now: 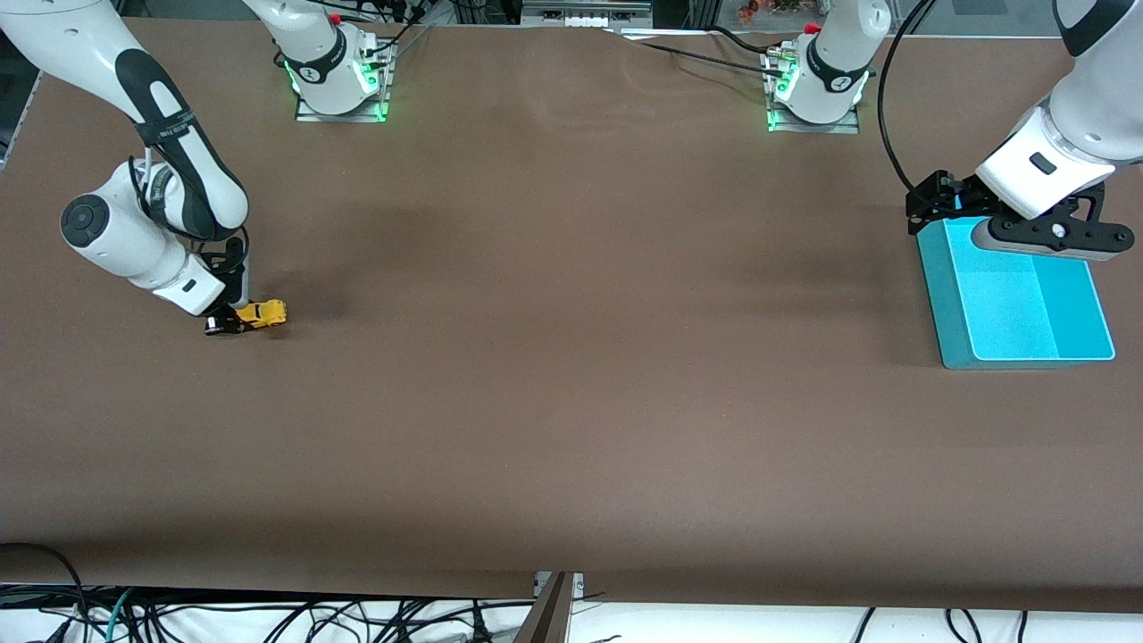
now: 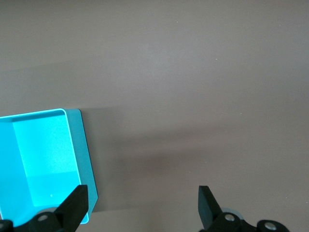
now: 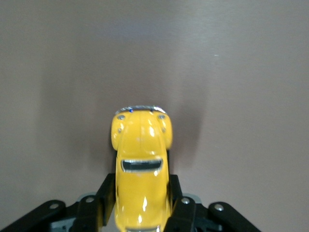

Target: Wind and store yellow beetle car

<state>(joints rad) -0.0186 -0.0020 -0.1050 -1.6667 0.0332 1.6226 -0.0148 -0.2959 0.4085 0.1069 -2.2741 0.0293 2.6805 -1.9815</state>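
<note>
The yellow beetle car (image 1: 262, 314) is on the brown table toward the right arm's end. My right gripper (image 1: 234, 320) is low at the table and half open around the car's sides. In the right wrist view the car (image 3: 141, 159) sits between the black fingers (image 3: 107, 198), its rounded nose sticking out past them. My left gripper (image 1: 929, 205) is open and empty, up over the edge of the turquoise box (image 1: 1018, 299) that is farther from the front camera. In the left wrist view its fingers (image 2: 77, 205) stand wide apart, with the box (image 2: 43, 154) to one side.
The turquoise box is an open, empty tray at the left arm's end of the table. The two arm bases (image 1: 339, 76) and cables stand along the table's edge farthest from the front camera.
</note>
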